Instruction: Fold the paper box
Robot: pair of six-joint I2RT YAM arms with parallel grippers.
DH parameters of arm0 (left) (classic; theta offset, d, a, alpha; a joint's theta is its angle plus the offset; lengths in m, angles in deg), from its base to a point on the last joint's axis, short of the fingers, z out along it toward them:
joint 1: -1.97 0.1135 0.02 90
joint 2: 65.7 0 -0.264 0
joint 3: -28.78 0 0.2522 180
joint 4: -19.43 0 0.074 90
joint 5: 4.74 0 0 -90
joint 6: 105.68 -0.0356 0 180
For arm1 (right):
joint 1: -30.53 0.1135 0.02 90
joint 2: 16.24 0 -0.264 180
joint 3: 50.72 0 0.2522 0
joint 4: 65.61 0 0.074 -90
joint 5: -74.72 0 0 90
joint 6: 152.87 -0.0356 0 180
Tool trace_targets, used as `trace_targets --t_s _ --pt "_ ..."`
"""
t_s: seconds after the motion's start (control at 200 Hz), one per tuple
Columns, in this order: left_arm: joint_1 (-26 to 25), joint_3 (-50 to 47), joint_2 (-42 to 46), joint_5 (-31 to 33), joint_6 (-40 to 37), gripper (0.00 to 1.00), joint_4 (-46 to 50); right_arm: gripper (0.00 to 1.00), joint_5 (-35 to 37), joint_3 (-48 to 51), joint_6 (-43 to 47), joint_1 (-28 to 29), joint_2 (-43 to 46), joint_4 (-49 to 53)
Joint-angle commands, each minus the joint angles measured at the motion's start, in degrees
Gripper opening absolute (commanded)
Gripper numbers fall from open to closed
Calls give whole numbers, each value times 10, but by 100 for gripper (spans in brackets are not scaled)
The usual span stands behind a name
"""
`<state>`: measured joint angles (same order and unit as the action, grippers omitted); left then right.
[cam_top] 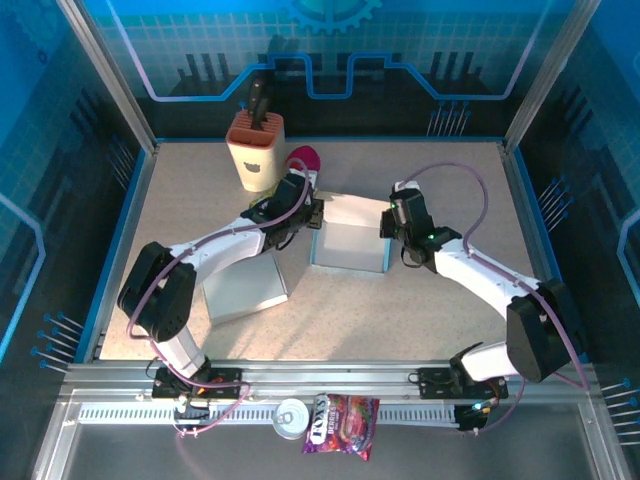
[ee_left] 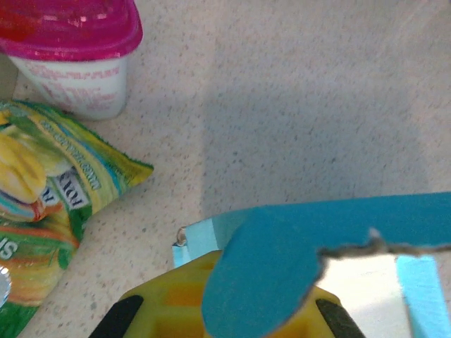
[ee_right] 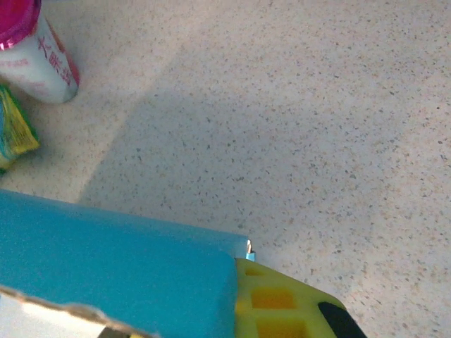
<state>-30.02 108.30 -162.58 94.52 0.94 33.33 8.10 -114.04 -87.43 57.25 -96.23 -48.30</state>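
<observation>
Our left gripper (cam_top: 318, 214) pinches the paper box (cam_top: 350, 248) on its left wall, our right gripper (cam_top: 386, 228) on its right

In the left wrist view, we lose the top of the cup (ee_left: 70, 49) to the upper edge. The snack bag (ee_left: 49, 211) runs off the left, and a blue flap of the box (ee_left: 275, 274) covers the middle of the left gripper (ee_left: 225, 320). From above, the left arm (cam_top: 230, 245) hides the lower part of the cup, and we cannot read the print on the packet (cam_top: 345, 420) on the front rail.
</observation>
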Motion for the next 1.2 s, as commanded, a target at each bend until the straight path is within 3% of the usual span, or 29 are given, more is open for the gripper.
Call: trace_targets --t_s 0.0,0.175,0.49,0.91,1.196 --pt "-10 -32 -1 -51 12 0 -105 0 -14 52 -27 14 22 -140" --pt "-11 -113 21 -77 -7 0 -214 0 -16 167 -14 15 64 -321" --pt "-15 -215 30 -118 -6 0 -346 0 16 237 6 52 84 -395" --pt "-44 -288 15 -87 -5 0 -439 4 51 258 6 70 109 -324" --pt "-80 -319 1 -29 -16 0 -487 10 70 243 -18 80 128 -240"
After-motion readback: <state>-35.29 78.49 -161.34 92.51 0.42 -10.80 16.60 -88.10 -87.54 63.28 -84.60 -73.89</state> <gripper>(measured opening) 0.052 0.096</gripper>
